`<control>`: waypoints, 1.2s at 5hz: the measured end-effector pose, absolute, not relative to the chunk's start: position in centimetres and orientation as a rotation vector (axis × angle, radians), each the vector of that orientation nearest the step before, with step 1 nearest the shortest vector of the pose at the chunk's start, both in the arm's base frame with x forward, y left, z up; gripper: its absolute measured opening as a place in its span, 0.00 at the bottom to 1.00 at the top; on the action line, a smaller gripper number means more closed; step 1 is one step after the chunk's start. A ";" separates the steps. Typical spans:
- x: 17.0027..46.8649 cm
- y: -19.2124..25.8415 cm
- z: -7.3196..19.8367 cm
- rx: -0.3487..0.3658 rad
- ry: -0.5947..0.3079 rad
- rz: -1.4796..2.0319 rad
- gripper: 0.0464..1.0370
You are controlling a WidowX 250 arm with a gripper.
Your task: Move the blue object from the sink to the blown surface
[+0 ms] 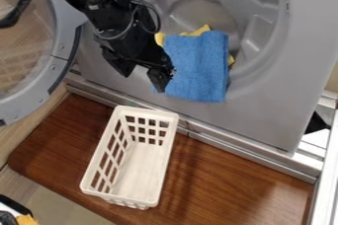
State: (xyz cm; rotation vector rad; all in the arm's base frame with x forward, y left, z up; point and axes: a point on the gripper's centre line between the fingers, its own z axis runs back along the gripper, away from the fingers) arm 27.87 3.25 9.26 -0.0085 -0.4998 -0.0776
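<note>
Here's the black two-finger hand [140,75], fingers spread apart, right by the rectangular blue cloth [199,66] draping from the grey washer [267,108]!

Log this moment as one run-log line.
pincer: open, by left edge of blue cloth | blue cloth: over yellow cloth, at washer mouth | basket: on brown board | move: not done

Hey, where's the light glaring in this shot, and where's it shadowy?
Camera view: a soft sheen on the wooden surface to the right of the white basket; bright metal strips near the right edge; gentle shading in the grey recess; blue cloth without glare.
</note>
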 end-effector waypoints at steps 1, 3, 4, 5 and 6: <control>27.7 3.2 8.5 -0.016 -0.471 -0.076 0.96; 29.7 1.6 6.0 -0.048 -0.413 -0.125 0.96; 31.5 1.3 5.0 -0.070 -0.416 -0.112 0.96; 33.1 1.1 4.9 -0.075 -0.441 -0.095 0.96; 34.5 1.0 4.4 -0.069 -0.445 -0.098 0.96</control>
